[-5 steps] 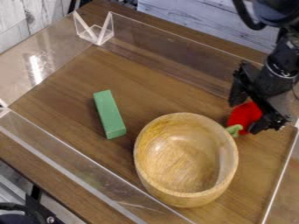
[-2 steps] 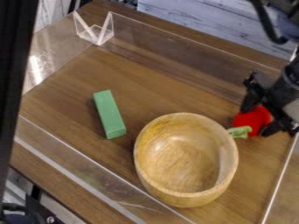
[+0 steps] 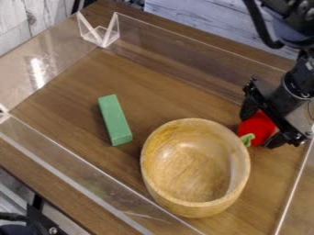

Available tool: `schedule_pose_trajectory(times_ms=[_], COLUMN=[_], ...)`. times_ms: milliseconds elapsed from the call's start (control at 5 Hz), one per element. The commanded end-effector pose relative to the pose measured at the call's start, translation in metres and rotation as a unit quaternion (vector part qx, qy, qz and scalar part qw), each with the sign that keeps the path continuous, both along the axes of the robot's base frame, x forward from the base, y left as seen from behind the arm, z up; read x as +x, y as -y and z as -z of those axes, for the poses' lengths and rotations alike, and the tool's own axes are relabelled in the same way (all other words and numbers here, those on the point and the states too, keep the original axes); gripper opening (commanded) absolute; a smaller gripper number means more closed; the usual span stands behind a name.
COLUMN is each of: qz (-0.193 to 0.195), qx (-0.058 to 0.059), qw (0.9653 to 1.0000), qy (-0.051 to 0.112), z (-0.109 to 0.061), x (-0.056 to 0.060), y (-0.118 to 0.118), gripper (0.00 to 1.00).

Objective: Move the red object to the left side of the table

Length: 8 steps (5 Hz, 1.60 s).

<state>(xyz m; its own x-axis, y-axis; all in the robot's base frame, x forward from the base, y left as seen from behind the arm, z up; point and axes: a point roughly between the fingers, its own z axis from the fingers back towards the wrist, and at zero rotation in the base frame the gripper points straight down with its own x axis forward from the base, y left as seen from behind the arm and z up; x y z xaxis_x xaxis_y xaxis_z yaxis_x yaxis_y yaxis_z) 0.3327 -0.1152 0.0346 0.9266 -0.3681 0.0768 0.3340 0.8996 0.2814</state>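
The red object (image 3: 256, 128), a small bright-red ball with a yellow-green stem (image 3: 245, 139), lies on the table (image 3: 73, 87) at its right side, just beyond the rim of the wooden bowl. My black gripper (image 3: 270, 124) points steeply down over it. The jaws stand open, one finger on each side of the ball, and the tips are low near the tabletop. The right part of the ball is hidden behind a finger.
A large wooden bowl (image 3: 194, 165) sits front centre, close to the red ball. A green rectangular block (image 3: 116, 119) lies left of the bowl. Clear acrylic walls (image 3: 50, 151) edge the table, and a small clear stand (image 3: 98, 29) is at the back left.
The gripper shifted briefly to the right with motion blur, then came back to straddle the red ball. The ball stays in nearly the same spot by the bowl.
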Motion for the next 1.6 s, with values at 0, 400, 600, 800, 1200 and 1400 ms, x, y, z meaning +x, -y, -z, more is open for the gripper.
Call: schedule_pose_trajectory(times_ms=[0, 400, 600, 800, 1200, 1400], qz=[-0.01, -0.043, -0.094, -0.145, -0.206, -0.265], qx=[-0.019, -0.028, -0.032, -0.025, -0.015, -0.008], qw=[0.9988, 0.9946, 0.9897, 0.9839, 0.9737, 0.9597], qy=[0.044, 0.09, 0.103, 0.101, 0.095, 0.092], z=[-0.029, -0.105, -0.131, -0.142, -0.139, -0.133], x=[0.012, 0.003, 0.003, 0.002, -0.001, -0.004], y=[-0.004, -0.034, -0.072, -0.113, -0.167, -0.188], gripper=[0.0, 0.0, 0.0, 0.0, 0.0, 0.0])
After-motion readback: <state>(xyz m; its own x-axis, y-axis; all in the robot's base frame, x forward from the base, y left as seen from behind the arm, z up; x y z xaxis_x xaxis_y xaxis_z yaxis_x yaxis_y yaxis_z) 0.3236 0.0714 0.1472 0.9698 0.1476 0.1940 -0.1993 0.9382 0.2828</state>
